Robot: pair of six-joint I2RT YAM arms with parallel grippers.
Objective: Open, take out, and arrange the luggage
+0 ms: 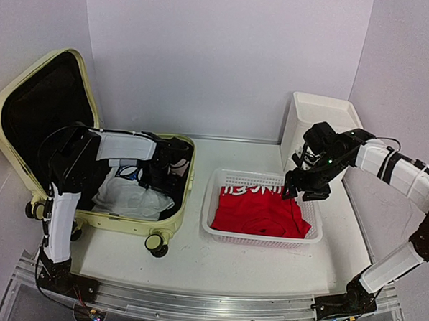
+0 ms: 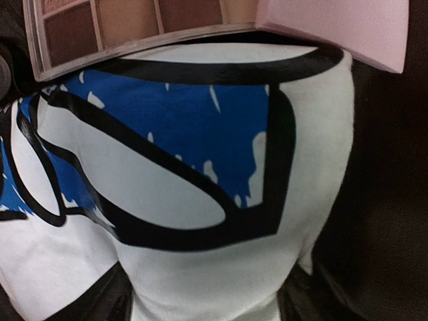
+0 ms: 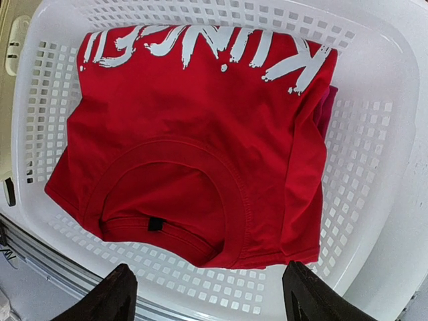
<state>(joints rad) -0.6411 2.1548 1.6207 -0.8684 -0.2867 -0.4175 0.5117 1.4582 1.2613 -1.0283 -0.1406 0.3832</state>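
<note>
Luggage (image 1: 169,226) lies open at left of table (image 1: 252,267), lid propped back, so left gripper (image 1: 172,164) reaches inside, jaws wide astride the white printed shirt (image 2: 200,267), likely next out; right gripper (image 3: 207,301) hovers wide, empty, over red shirt (image 3: 187,134) in basket (image 3: 374,167).

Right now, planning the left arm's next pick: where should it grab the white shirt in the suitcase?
Pinch the near fold of the white shirt, from straight above: it sits rounded inside the open left gripper, away from the makeup palette lying at its far edge.
</note>
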